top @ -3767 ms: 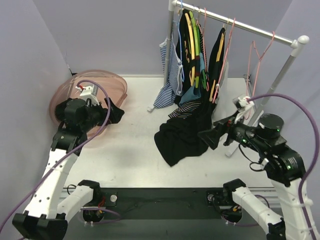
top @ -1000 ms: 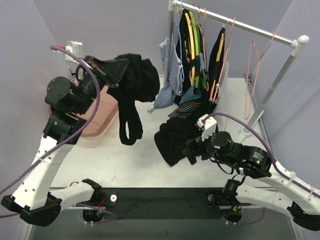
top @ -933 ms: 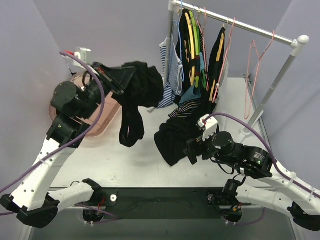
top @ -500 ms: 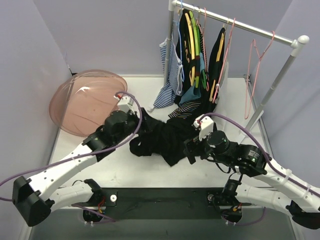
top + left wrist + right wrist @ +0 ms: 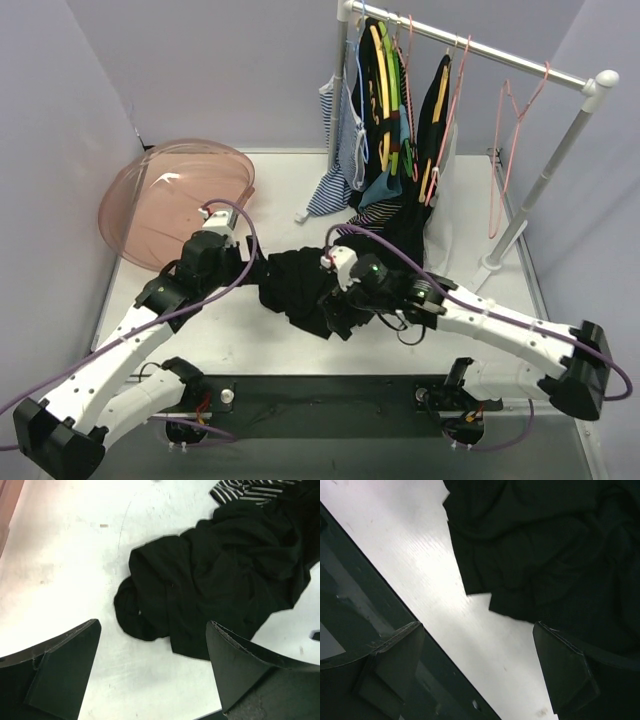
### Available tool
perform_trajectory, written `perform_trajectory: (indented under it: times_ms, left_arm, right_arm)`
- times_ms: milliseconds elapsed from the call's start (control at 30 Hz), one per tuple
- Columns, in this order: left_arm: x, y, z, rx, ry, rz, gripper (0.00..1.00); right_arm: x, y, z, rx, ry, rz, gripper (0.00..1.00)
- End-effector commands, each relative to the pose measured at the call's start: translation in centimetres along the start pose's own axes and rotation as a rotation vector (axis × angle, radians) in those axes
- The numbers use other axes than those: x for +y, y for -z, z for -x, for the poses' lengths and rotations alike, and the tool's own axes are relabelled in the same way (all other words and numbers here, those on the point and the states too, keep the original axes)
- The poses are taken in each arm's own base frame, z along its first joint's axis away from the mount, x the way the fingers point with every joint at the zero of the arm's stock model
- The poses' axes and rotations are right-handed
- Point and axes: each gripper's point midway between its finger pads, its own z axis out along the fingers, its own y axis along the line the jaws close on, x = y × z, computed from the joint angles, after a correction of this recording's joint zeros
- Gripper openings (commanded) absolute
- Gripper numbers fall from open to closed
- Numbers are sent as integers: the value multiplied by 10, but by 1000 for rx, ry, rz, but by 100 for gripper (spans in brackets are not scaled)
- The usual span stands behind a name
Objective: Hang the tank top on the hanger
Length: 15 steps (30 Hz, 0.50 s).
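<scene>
The black tank top (image 5: pixel 292 287) lies crumpled on the table, its right side against the long black garment (image 5: pixel 385 240). In the left wrist view the tank top (image 5: pixel 160 595) lies just ahead of my open, empty left gripper (image 5: pixel 155 680); from above, that gripper (image 5: pixel 255 272) is at the heap's left edge. My right gripper (image 5: pixel 335 302) hovers over the heap's near edge; its wrist view shows it open and empty (image 5: pixel 477 675) with black fabric (image 5: pixel 540 550) beyond. The pink hanger (image 5: pixel 508 150) hangs alone on the rail at the right, far from both grippers.
A pink basin (image 5: pixel 175 200) sits at the back left. The clothes rack (image 5: pixel 470 45) holds several garments on yellow, green and pink hangers, with a striped top (image 5: pixel 335 170) hanging low. The rack's post (image 5: pixel 520 225) stands at the right. The dark near table edge (image 5: pixel 365 610) is close under the right gripper.
My left arm came down from holding the tank top high, laid it on the table and let go. My right arm swung left over the black heap.
</scene>
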Motion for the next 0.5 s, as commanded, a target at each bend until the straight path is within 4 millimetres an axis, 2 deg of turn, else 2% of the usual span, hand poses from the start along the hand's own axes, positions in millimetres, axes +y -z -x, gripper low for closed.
perform_trajectory:
  times_ms: [0,133,200,267,333,433,467]
  left_arm:
    - [18,15,-56,147,41,-6,97]
    - [20,19,-77,133,179,-32,97]
    - [15,20,-78,125,208,-71,97]
    - [19,18,-81,114,233,-58,97]
    - [21,17,-82,110,250,-47,97]
    - [25,13,-90,129,284,-26,97]
    - [28,10,-97,145,290,-14,97]
  right_arm:
    - [24,-33,53,-56,-64,67,93]
    - [28,-65,74,-26,-201,26,86]
    - [30,-81,83,-21,-275,15,82]
    - [30,-95,84,-16,-325,-6,78]
    - [23,-102,90,-33,-359,-49,78]
    - [17,-113,91,-36,-422,-87,77]
    - [9,-119,89,-34,-436,-121,76]
